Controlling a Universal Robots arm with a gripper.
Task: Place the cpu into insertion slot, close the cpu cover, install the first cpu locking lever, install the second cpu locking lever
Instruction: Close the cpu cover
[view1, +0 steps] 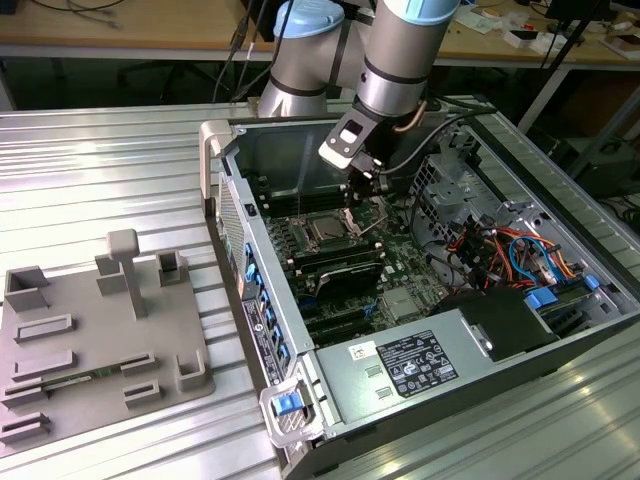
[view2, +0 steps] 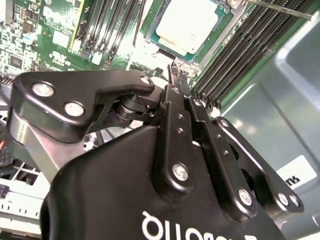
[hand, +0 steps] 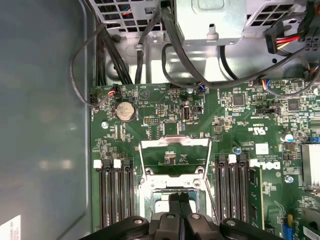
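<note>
— Where is the cpu (view2: 189, 22) lying?
— It is sitting in the insertion slot (hand: 149, 186), between the black memory slots (hand: 114, 192), inside the open computer case (view1: 232, 200).
— And the cpu cover (hand: 175, 143)?
— It is standing open, tilted up away from the slot, so it is not lying over the chip.
— What is the gripper (view2: 176, 75) doing?
— It is hanging just over the slot, near the open cover. Its two fingers are pressing together at the tips.
</note>
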